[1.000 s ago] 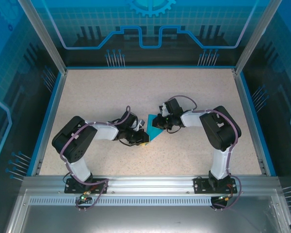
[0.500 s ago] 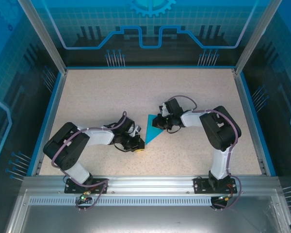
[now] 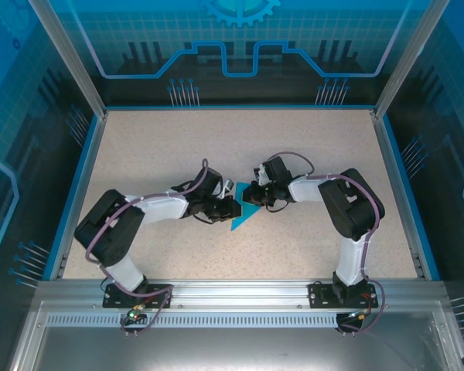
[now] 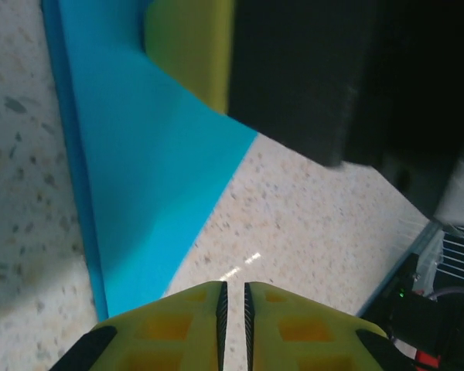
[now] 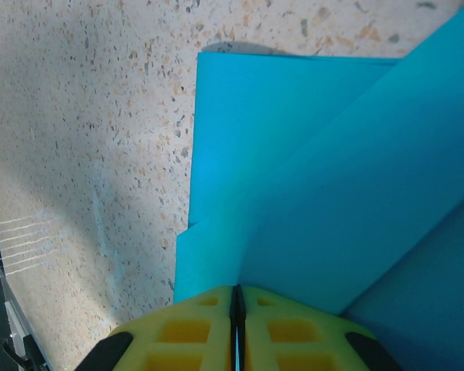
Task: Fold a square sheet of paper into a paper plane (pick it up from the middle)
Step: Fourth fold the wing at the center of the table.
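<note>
The square sheet of paper (image 3: pixel 242 219) is bright cyan-blue and creased into a layered triangle at the table's middle. My right gripper (image 3: pixel 250 199) is shut on its far right edge. In the right wrist view a sliver of blue runs between the closed yellow fingertips of the right gripper (image 5: pixel 237 291), and the folded layers of paper (image 5: pixel 309 170) spread beyond them. My left gripper (image 3: pixel 231 208) sits at the sheet's left edge. In the left wrist view the left gripper (image 4: pixel 232 287) has its jaws nearly touching with nothing between them, over bare table beside the paper (image 4: pixel 139 170).
The speckled beige table (image 3: pixel 155 147) is bounded by a blue rim (image 3: pixel 83 178) and glass walls. The right gripper's yellow finger (image 4: pixel 192 46) and black body loom close in the left wrist view. Both arms' elbows rest low on either side.
My left gripper has swung from the sheet's near lower tip up to its left edge. The right gripper has stayed shut on the paper.
</note>
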Motion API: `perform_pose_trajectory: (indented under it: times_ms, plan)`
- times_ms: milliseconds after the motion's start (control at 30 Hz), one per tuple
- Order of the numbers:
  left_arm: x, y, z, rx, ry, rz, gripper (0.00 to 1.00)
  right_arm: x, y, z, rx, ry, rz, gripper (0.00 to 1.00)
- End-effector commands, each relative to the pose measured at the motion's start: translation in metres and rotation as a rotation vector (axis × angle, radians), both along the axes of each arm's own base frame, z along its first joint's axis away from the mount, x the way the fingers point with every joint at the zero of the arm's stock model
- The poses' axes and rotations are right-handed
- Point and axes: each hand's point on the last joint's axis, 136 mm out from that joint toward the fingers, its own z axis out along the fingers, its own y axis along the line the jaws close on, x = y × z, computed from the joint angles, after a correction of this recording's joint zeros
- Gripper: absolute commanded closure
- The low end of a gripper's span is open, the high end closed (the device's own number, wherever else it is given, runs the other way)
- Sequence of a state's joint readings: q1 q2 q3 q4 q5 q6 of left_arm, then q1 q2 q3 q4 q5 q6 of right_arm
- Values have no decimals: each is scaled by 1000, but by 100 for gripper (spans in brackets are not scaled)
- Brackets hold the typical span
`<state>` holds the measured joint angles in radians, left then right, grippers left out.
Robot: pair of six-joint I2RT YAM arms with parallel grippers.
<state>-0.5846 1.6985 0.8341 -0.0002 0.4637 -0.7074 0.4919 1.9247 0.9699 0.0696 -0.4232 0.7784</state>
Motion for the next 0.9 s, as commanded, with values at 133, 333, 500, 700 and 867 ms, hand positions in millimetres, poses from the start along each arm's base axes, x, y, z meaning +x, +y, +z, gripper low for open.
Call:
perform_pose_trajectory:
  times_ms: [133, 333, 500, 700, 867]
  plan:
    - [-8, 11, -48, 103, 79, 20, 86, -16, -16, -32, -96, 96, -15, 88]
    - [-23, 29, -68, 178, 106, 23, 88, -10, -6, 2, -38, 33, 17, 88]
    - [-27, 34, -74, 198, 113, 26, 89, -14, 10, 20, 3, -5, 64, 88]
    - [-23, 32, -70, 196, 106, 28, 90, -29, 19, 15, 1, -8, 83, 88]
    - [-23, 33, -70, 202, 105, 29, 90, -32, 9, -12, -78, 32, 52, 89]
